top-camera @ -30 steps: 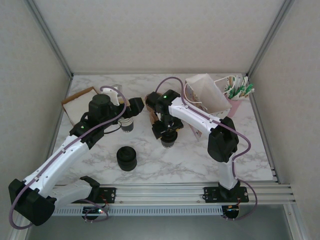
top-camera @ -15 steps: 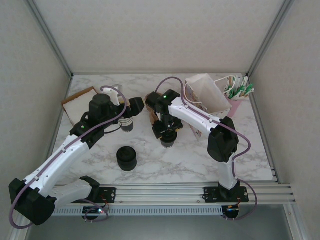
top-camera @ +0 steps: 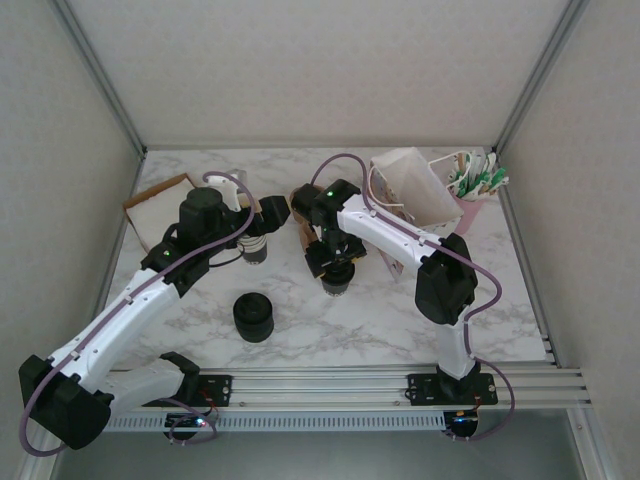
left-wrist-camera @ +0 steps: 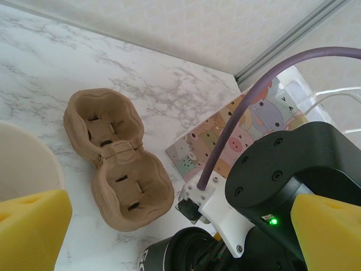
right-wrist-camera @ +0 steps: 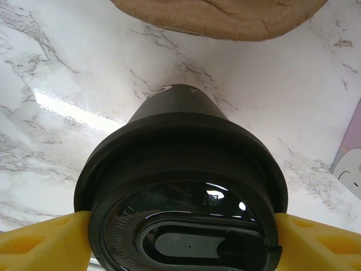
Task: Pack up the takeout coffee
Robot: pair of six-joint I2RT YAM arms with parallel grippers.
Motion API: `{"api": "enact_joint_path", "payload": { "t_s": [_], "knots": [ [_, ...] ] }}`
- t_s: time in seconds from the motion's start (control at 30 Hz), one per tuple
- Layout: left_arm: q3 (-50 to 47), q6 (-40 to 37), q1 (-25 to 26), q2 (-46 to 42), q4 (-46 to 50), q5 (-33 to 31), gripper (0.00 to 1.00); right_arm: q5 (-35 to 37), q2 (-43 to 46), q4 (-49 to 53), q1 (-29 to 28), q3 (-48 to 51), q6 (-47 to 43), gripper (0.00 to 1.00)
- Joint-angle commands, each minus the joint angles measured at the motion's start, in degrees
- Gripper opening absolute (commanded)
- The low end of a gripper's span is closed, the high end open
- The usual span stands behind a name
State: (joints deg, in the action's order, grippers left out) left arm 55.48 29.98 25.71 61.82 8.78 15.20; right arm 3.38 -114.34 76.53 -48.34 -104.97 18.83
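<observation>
Left gripper (left-wrist-camera: pixel 177 228) gapes wide just left of the 2-cup cardboard carrier (left-wrist-camera: pixel 118 164). Just on that carrier's near side, the takeout coffee (right-wrist-camera: pixel 180 164) stands upright, right gripper (right-wrist-camera: pixel 180 237) clamped on its lid from both sides.

takeout coffee (right-wrist-camera: pixel 180 180): lid glossy smooth black plastic; wall matt dark paper
right gripper (right-wrist-camera: pixel 180 240) pads (right-wrist-camera: pixel 34 243): yellow, moulded, matt, smooth with hollow slots
table (right-wrist-camera: pixel 62 73) under the takeout coffee: white marble-look, smooth, slight sheen
cup carrier (right-wrist-camera: pixel 220 14) beyond the takeout coffee: brown moulded pulp, rough, matt
printed sheet (right-wrist-camera: pixel 351 164) right of the takeout coffee: paper, smooth
</observation>
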Motion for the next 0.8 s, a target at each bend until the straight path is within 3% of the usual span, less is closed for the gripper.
{"api": "enact_joint_path", "payload": {
  "t_s": [0.0,0.2,0.77],
  "knots": [
    [0.85,0.17,-0.49,0.06,-1.69,0.99,1.00,0.99,-1.21,0.89,0.44,0.20,0.52,0.77],
    [0.85,0.19,-0.49,-0.21,-1.83,0.95,1.00,1.60,-0.60,1.16,0.41,0.29,0.45,0.69],
    [4.36,-1.23,-0.50,1.83,-1.88,0.61,1.00,1.27,12.31,3.22,-0.41,-0.53,1.34,0.69]
  ]
}}
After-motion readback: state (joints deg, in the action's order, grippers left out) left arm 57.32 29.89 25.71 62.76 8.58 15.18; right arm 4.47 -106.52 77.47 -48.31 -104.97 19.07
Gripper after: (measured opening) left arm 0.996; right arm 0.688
